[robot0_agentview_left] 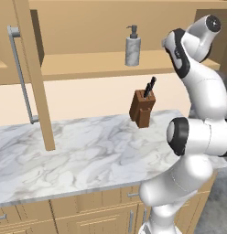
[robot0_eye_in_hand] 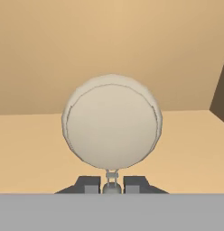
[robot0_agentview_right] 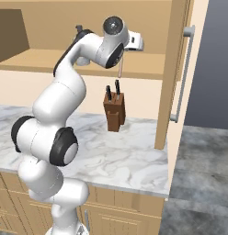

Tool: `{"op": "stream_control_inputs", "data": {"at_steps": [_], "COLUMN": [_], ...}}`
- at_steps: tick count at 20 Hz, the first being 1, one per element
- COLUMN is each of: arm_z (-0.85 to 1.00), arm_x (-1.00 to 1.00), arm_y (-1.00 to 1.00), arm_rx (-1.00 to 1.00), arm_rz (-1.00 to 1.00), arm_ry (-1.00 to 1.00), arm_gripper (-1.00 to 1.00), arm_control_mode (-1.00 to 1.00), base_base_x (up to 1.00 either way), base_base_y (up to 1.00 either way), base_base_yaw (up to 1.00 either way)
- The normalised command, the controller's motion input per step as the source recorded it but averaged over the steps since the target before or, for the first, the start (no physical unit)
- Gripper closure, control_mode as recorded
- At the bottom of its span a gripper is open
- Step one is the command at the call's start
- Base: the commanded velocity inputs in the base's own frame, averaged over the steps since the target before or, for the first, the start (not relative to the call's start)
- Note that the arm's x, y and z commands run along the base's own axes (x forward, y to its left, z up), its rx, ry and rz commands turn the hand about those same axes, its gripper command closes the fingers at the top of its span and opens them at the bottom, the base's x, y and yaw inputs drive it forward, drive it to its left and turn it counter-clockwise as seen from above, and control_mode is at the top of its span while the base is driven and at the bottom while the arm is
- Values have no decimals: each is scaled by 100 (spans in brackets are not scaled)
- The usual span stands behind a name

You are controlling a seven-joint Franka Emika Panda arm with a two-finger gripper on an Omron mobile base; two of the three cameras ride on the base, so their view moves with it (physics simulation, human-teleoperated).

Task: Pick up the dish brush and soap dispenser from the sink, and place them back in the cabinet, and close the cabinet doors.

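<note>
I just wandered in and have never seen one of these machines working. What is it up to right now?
The white robot arm is putting things away in the open wall cabinet. Its gripper is shut on the thin handle of a dish brush, holding the round cream head over the wooden shelf. The soap dispenser already stands upright on that shelf. The cabinet doors are open. A knife block sits on the marble counter below.
</note>
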Motion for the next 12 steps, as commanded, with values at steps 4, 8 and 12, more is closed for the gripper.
{"op": "stream_control_inputs", "data": {"at_steps": [4, 8, 12], "arm_z": [0, 0, 0], "arm_x": [40, 35, 38], "arm_y": [0, 0, 0], "arm_rx": [0, 0, 0], "arm_rz": [0, 0, 0], "arm_ry": [0, 0, 0], "arm_gripper": [100, 100, 100], "arm_control_mode": [-100, -100, -100], "base_base_x": [0, 0, 0], "base_base_y": [0, 0, 0], "base_base_yaw": [0, 0, 0]}}
